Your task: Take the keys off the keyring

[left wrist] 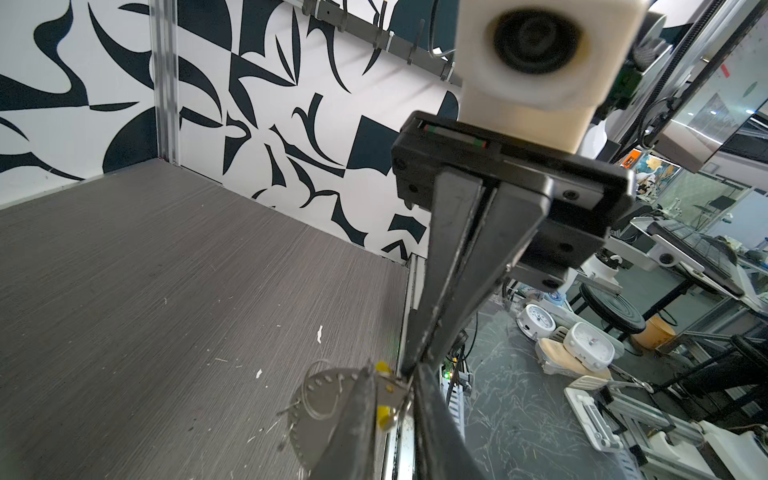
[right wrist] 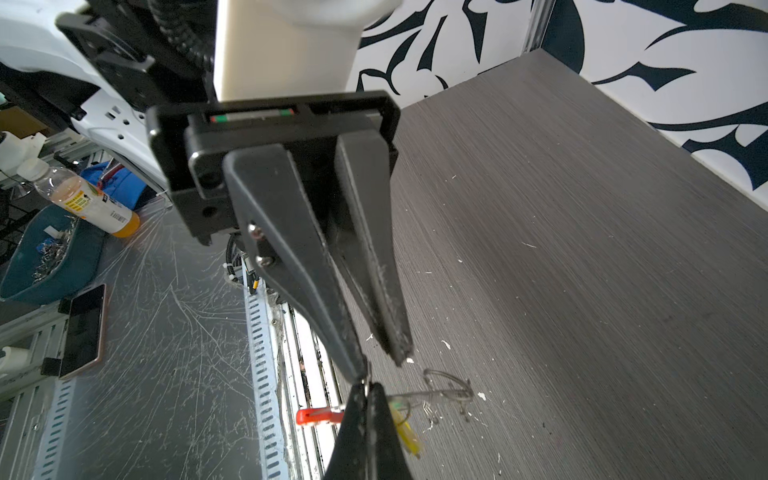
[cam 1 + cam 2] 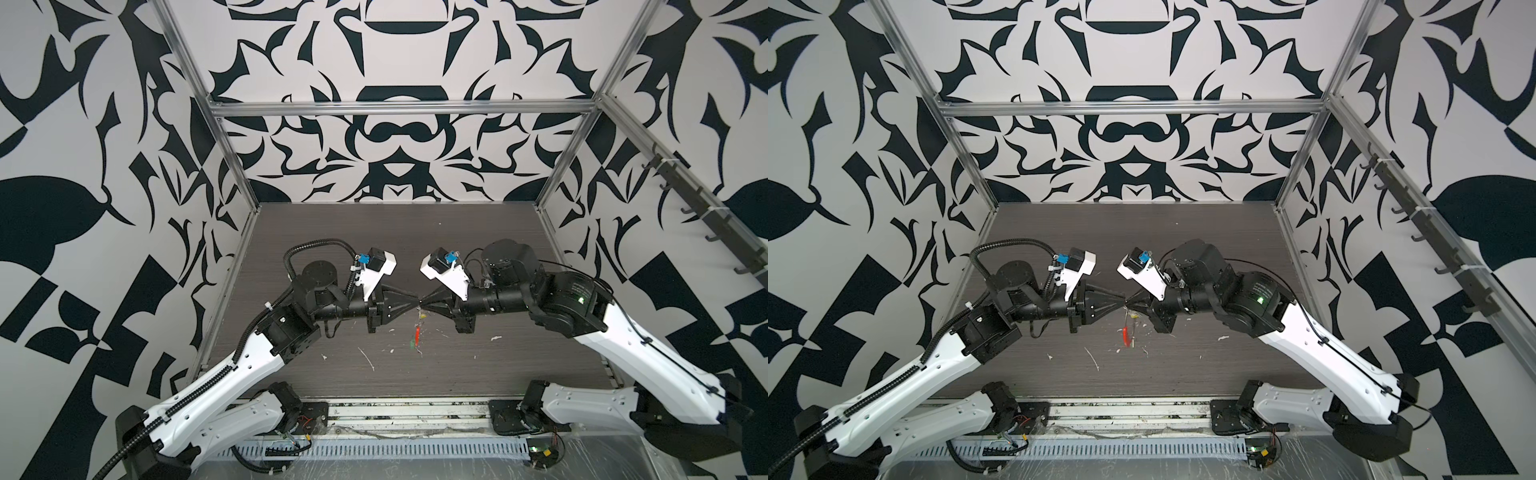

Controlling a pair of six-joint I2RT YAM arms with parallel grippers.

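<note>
Both grippers meet tip to tip above the middle of the table (image 3: 374,249). My right gripper (image 3: 423,300) (image 2: 368,384) is shut on the thin wire of the keyring (image 2: 449,386), which hangs below it. The ring's red sleeve (image 3: 417,332) (image 2: 318,415) sticks out to one side. A yellowish key (image 3: 422,316) (image 2: 409,436) dangles just under the tips, and a green tag (image 3: 412,343) hangs lowest. My left gripper (image 3: 417,300) (image 1: 395,370) stands narrowly open, with the key's metal and yellow part (image 1: 384,415) lying between its fingers.
White scraps (image 3: 365,357) (image 3: 496,338) lie scattered on the dark wood table below the grippers. Patterned walls and aluminium posts (image 3: 232,174) close in the sides and back. A rail of hooks (image 3: 706,216) runs along the right wall.
</note>
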